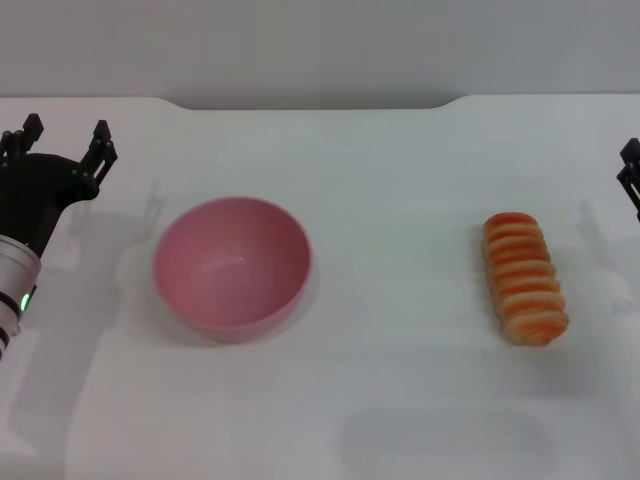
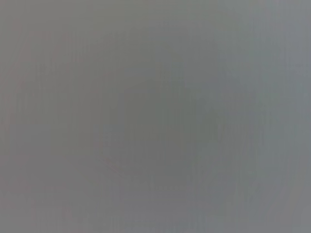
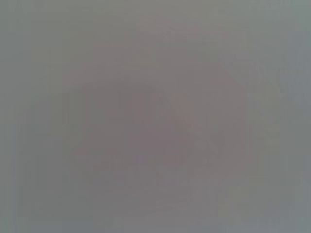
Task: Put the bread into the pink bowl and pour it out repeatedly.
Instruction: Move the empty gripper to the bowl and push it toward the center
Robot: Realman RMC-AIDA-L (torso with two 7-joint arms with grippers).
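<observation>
The pink bowl (image 1: 232,265) stands upright and empty on the white table, left of centre in the head view. The bread (image 1: 524,278), orange-and-tan striped side up, lies on the table at the right, well apart from the bowl. My left gripper (image 1: 66,135) is open and empty at the far left, beside the bowl and clear of it. Only a black tip of my right gripper (image 1: 631,180) shows at the right edge, to the right of the bread. Both wrist views show only plain grey surface.
The white table (image 1: 400,180) ends at a back edge against a grey wall (image 1: 320,45). A wide bare stretch of table lies between bowl and bread.
</observation>
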